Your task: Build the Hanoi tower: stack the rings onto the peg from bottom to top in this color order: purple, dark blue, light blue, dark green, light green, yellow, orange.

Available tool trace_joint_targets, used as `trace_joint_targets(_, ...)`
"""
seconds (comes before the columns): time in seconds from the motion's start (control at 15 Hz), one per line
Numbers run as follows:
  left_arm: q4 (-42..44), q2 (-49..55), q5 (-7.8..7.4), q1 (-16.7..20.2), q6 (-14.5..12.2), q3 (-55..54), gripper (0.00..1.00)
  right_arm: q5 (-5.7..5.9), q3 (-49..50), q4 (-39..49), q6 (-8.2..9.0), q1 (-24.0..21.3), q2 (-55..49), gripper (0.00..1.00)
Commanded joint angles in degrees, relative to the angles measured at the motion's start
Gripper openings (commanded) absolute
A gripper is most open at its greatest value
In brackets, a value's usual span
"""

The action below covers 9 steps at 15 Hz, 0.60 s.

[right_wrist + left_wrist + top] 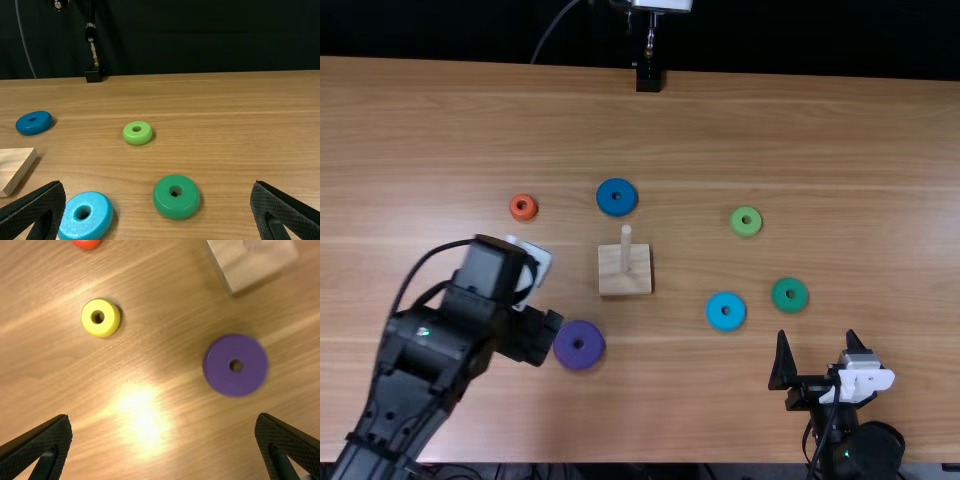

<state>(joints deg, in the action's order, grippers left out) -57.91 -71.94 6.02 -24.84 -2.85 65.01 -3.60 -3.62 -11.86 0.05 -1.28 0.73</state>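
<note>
Yellow ring (100,330) lies near the purple ring (220,367) and wooden base (610,284); left gripper (532,336), right gripper (817,340): fingers spread.

Lab, robot arms (430,350), dark backdrop (210,35)

The wooden table (840,130) is being lit brightly. In the left wrist view, a strong white glare (142,415) is being reflected off its surface. In the right wrist view, soft shadows are being cast beside the dark green ring (176,200) and light green ring (137,136), while little light is being returned by the black backdrop (200,35).
</note>
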Motion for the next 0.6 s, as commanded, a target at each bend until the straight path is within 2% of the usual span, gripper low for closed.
trace_joint_targets(0.0, 0.22, -1.27, 6.85, -3.81, -0.63, 1.61, 1.0, -0.83, 2.74, -4.66, -0.05, -0.74, -0.73, 1.0)
trace_joint_targets(0.07, 0.32, -1.97, 6.63, -4.87, -0.63, 1.17, 1.0, -0.83, 2.74, -4.66, -0.05, -0.74, -0.73, 1.0)
trace_joint_targets(0.13, 1.7, -3.38, 5.69, -5.39, -0.52, -0.24, 1.0, -0.83, 2.74, -4.66, -0.05, -0.74, -0.73, 1.0)
trace_joint_targets(0.27, 7.81, -7.16, 1.57, -8.21, -0.21, -3.4, 1.0, -0.83, 2.74, -4.66, -0.05, -0.74, -0.73, 1.0)
trace_joint_targets(0.33, 10.77, -8.13, 0.1, -8.56, -0.1, -4.19, 1.0, -0.83, 2.74, -4.66, -0.05, -0.74, -0.73, 1.0)
trace_joint_targets(0.4, 13.09, -9.62, -0.54, -8.82, 0.11, -4.98, 1.0, -0.83, 2.74, -4.66, -0.05, -0.74, -0.73, 1.0)
trace_joint_targets(0.53, 13.61, -10.94, -0.54, -9.44, 0.0, -5.69, 1.0, -0.83, 2.74, -4.66, -0.05, -0.74, -0.73, 1.0)
